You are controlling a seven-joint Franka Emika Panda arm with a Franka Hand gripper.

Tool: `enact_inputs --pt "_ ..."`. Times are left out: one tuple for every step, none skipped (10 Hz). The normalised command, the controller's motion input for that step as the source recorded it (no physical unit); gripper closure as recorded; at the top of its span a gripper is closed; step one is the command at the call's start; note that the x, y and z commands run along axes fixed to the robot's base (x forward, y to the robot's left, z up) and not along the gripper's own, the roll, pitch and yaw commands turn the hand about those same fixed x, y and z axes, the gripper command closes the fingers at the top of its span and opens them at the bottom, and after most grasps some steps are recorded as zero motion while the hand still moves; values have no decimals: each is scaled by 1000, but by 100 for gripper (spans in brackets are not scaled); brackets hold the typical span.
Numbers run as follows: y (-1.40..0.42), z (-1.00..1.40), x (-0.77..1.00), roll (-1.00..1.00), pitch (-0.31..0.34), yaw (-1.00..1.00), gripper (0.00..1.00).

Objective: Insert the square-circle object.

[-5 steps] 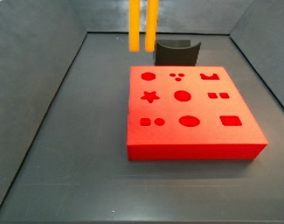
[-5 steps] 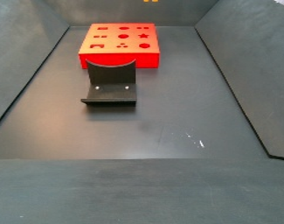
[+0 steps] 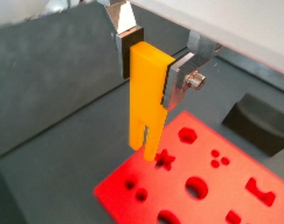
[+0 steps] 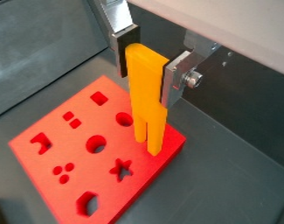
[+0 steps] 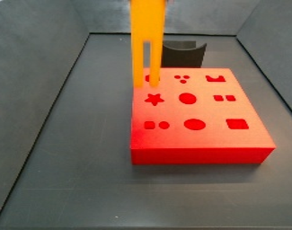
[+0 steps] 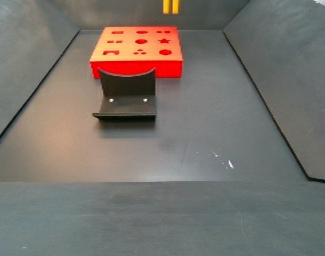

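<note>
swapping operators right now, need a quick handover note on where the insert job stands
Gripper: shut on the square-circle object, holding it upright with the prongs down, above the red block.
Piece: in a side view its prongs hang over the block's back corner on the side away from the square holes; the wrist views show them clear of the top face.
Dark grey curved block: on the floor behind the red block, untouched.
Done: piece picked up and carried to the block.
Left: line the prongs up with the matching holes, lower, insert, release.
</note>
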Motion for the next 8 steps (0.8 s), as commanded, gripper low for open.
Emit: enact_inputs --pt "-454 -509 249 0 -109 274 100" --pt "-234 -383 320 -117 -150 234 100" --pt "-91 -286 294 -49 -94 163 100" --pt "0 -217 231 84 0 0 100" --pt "0 -303 103 73 0 0 100" --pt "0 -343 57 79 -16 0 100" --pt "0 -300 0 83 -4 0 100" --pt "-37 -240 0 0 -26 11 100"
